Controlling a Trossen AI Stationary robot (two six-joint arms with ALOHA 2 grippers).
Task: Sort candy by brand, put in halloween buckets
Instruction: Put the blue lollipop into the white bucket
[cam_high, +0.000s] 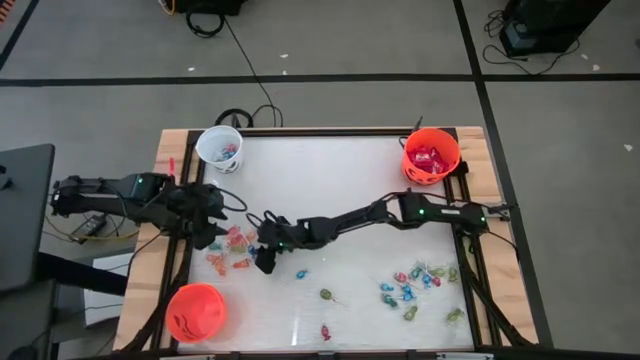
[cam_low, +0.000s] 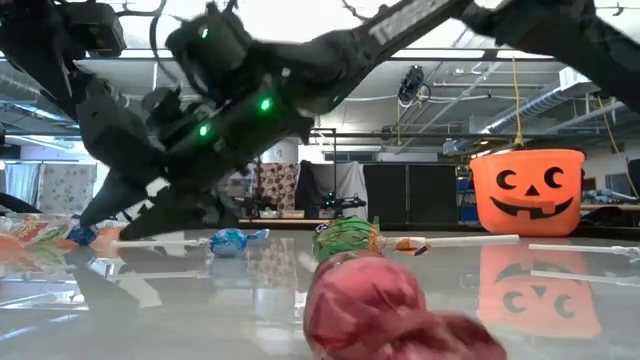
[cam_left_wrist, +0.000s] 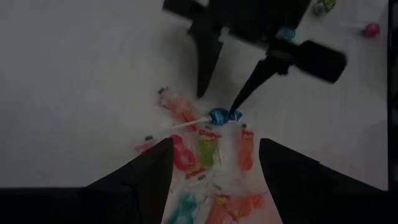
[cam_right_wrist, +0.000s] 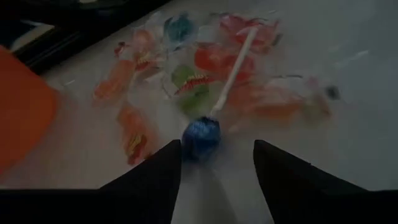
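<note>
A: Item: right claw (cam_right_wrist: 214, 165), open, empty, astride the blue lollipop (cam_right_wrist: 201, 135) near the bench's left edge.

B: Your risk: closing now snags neighbouring sweets (cam_right_wrist: 205, 78); left claw (cam_left_wrist: 214, 163), open, crowds you.

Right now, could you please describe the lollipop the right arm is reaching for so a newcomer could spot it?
Start at the candy pile on the table's left side, between the two arms. At its edge, between the right gripper's open fingers, lies the blue-wrapped lollipop. Unlike the flat orange and green packets around it, it has a round head on a white stick.
</note>
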